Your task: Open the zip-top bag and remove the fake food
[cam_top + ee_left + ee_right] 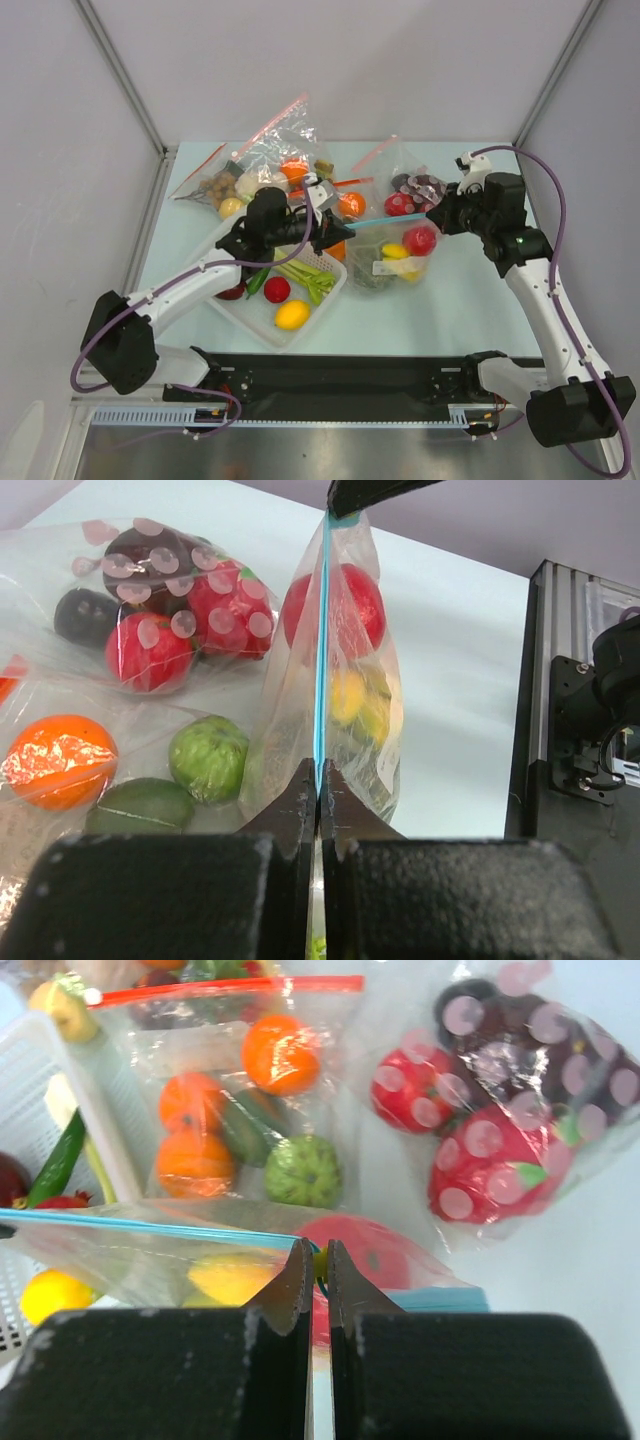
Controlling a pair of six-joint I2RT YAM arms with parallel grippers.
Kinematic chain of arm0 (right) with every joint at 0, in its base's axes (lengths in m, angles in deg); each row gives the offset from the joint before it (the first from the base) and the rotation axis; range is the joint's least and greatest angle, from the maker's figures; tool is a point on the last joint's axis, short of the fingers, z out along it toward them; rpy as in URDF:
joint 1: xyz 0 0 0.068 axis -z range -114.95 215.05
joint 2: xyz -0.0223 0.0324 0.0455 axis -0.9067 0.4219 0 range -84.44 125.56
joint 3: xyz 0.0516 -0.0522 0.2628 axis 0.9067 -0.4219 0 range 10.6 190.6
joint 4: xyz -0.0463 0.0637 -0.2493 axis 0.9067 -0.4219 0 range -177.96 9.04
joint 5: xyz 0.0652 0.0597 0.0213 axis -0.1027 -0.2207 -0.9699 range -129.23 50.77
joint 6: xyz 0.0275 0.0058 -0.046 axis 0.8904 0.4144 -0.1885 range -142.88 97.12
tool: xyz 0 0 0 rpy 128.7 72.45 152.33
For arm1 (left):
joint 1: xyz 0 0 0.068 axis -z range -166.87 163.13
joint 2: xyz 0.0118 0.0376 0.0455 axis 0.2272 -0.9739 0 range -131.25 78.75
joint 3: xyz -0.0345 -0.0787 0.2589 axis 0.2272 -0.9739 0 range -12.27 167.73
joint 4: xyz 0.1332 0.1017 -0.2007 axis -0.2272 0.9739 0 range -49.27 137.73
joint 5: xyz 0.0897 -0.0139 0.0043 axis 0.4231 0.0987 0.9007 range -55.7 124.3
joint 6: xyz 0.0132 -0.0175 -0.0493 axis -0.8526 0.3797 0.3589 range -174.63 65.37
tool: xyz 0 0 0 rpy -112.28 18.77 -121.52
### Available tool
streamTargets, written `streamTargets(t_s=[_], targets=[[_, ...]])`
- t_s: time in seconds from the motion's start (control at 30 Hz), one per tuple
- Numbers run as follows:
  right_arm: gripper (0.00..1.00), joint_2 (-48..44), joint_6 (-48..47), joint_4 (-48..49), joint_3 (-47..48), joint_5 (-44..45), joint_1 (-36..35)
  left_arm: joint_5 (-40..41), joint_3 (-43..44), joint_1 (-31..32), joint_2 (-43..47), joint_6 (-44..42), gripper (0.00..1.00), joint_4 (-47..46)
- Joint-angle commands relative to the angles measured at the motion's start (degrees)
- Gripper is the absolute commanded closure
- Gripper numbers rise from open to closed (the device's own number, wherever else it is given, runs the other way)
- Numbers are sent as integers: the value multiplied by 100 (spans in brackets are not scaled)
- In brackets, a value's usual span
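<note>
We hold the zip-top bag [388,262] taut just right of the white basket [318,310], the left gripper [325,232] clenched on one end of its light blue strip [385,220] and the right gripper [437,213] clenched on the other. We judge the thin, slick, crinkly film could slide from either pinch. Since each grasp seems to trap both lips together, pulling may stretch the seal rather than part it, with the smooth, rounded fake food [420,240] weighing the pouch down.
</note>
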Motion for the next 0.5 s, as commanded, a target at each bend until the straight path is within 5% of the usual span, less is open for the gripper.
streamTargets(t_s=[0.0,0.27,0.47], targets=[[100,-70,-222,-46,64,2192,533,224,-42,-161,503,-29,100,149],[100,-131,-37,-249,135,3037,726,277,-51,-161,494,-38,100,184],[100,-167,-142,-29,30,2308,726,172,246,101,153,-46,100,78]])
